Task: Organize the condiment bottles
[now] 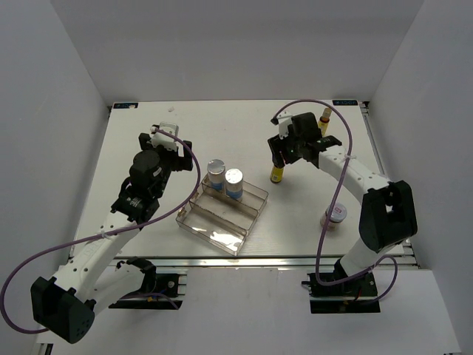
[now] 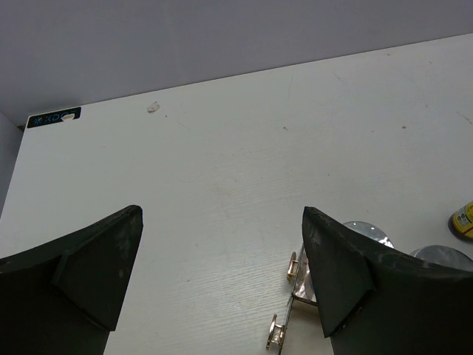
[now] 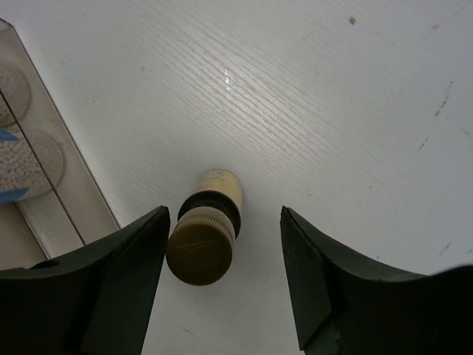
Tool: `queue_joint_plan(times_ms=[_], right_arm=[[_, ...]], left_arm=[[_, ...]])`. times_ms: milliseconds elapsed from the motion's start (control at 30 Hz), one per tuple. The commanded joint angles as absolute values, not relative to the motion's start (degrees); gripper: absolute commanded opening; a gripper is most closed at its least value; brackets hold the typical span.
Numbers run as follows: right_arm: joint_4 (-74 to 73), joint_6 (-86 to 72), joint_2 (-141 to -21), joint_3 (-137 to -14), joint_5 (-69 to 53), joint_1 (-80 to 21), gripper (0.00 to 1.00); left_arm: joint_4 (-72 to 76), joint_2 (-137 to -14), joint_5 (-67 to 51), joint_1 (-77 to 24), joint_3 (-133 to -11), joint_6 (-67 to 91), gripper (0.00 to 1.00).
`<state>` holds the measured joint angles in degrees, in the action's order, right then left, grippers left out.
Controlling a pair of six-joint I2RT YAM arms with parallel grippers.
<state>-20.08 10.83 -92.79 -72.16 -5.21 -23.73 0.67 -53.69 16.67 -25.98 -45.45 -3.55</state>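
Note:
A slim yellow bottle (image 1: 277,174) with a dark cap stands upright on the table just right of the clear tray (image 1: 194,222). My right gripper (image 1: 279,157) hangs over it, open. In the right wrist view the bottle (image 3: 203,240) sits between the fingers, close to the left finger (image 3: 133,259) and well apart from the right one. Two silver-capped bottles (image 1: 216,173) (image 1: 234,182) stand in the tray's far compartment. Another yellow bottle (image 1: 325,120) stands behind the right arm. A pinkish white-lidded jar (image 1: 336,215) stands near the front right. My left gripper (image 1: 167,139) is open over bare table (image 2: 222,214).
The tray's edge with two small metal clasps (image 2: 294,268) shows beside my left gripper's right finger, with the silver caps (image 2: 367,228) behind it. White walls enclose the table on three sides. The tray's wall (image 3: 70,200) lies left of the right gripper.

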Motion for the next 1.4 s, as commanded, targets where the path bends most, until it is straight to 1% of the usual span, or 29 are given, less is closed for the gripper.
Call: queue_joint_plan(times_ms=[0, 67, 167, 200, 267, 333, 367, 400, 433, 467, 633, 767, 867, 1067, 1200, 1367], right_arm=[[-20.8, 9.8, -94.1, -73.2, -8.0, -22.9, 0.66], [-21.5, 9.5, -94.7, -73.5, -8.3, -22.7, 0.63], [-21.0, 9.3, -94.5, -72.7, -8.5, -22.5, 0.50], [-20.9, 9.8, -94.1, -72.6, -8.4, -22.5, 0.41], [-20.1, 10.3, -93.2, -72.1, -8.5, -22.5, 0.32], [-19.7, 11.4, -92.2, -71.6, -8.5, -22.5, 0.27], [-19.5, 11.9, -90.9, -71.5, -8.4, -22.5, 0.18], [-19.5, 12.5, -89.9, -71.4, -8.7, -22.5, 0.14], [-19.7, 13.9, -89.0, -71.2, -9.1, -22.5, 0.11], [-20.5, 14.7, -86.6, -71.1, -10.2, -22.5, 0.00], [-26.4, 22.8, -79.5, -73.6, -20.0, -23.6, 0.00], [-39.2, 30.0, -78.1, -79.4, -24.5, -27.9, 0.00], [-44.1, 32.5, -78.7, -81.6, -25.9, -35.0, 0.00], [-48.3, 35.3, -82.9, -82.6, -27.9, -46.1, 0.00], [-46.8, 35.2, -87.0, -84.6, -26.0, -51.6, 0.00], [-34.5, 27.5, -91.9, -87.0, -22.4, -53.0, 0.00]], left_arm=[[1.4, -52.6, 15.9, -25.7, -45.4, -3.1, 0.98], [1.4, -52.6, 15.8, -25.8, -45.4, -3.2, 0.98], [1.4, -52.6, 15.8, -25.7, -45.4, -3.1, 0.98], [1.4, -52.6, 15.8, -25.7, -45.5, -3.1, 0.98], [1.4, -52.6, 15.7, -25.7, -45.4, -3.1, 0.98], [1.4, -52.6, 15.8, -25.7, -45.4, -3.1, 0.98], [1.4, -52.5, 15.8, -25.7, -45.4, -3.0, 0.98], [1.4, -52.5, 15.8, -25.7, -45.4, -3.0, 0.98], [1.4, -52.3, 15.8, -25.7, -45.4, -3.1, 0.98], [1.4, -52.4, 15.8, -25.7, -45.4, -3.0, 0.98], [1.5, -52.6, 15.7, -25.7, -45.4, -3.0, 0.98], [1.6, -52.6, 16.4, -25.7, -45.4, -2.9, 0.98], [1.8, -52.3, 17.1, -25.7, -45.2, -2.9, 0.98], [2.0, -52.3, 18.0, -25.7, -44.9, -3.2, 0.98], [2.2, -52.3, 18.4, -25.7, -44.8, -3.2, 0.98], [2.3, -52.1, 19.3, -25.4, -44.6, -3.2, 0.98]])
